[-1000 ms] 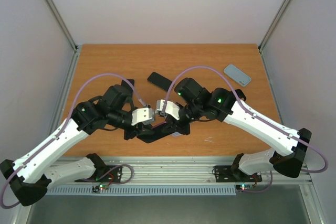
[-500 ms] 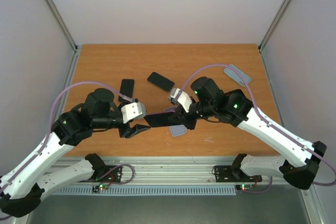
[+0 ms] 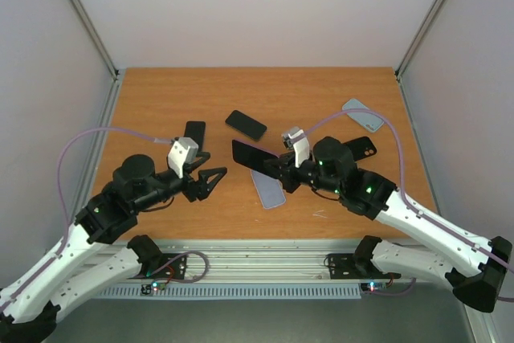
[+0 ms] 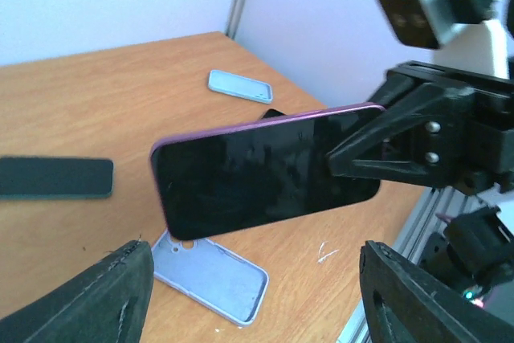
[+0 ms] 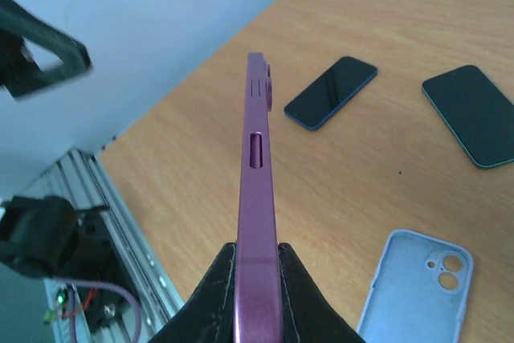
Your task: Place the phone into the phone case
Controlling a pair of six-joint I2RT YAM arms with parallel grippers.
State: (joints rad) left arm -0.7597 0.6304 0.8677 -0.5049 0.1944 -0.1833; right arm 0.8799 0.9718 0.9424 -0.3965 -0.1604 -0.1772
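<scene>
My right gripper point(image 3: 278, 166) is shut on a purple-edged phone point(image 3: 252, 154), held in the air on its long edge. In the right wrist view the phone point(image 5: 257, 158) rises straight out from between the two fingers, gripper point(image 5: 257, 267). A light blue phone case point(image 3: 271, 190) lies open side up on the table, just below the phone. My left gripper point(image 3: 206, 178) stands open to the left, empty. Seen from the left wrist, the phone's dark screen point(image 4: 265, 170) faces me above the case point(image 4: 210, 275), with the gripper point(image 4: 257, 303) spread wide.
Two dark phones point(image 3: 246, 124) point(image 3: 193, 132) lie flat behind the grippers. A second light blue case point(image 3: 363, 115) rests at the back right, with a dark item point(image 3: 363, 147) near it. The table's front edge point(image 3: 265, 239) and metal rail run below the case.
My left gripper opened, let go of the phone and drew back to the left. The right gripper moved the phone back and a little to the right, uncovering the case on the table.
</scene>
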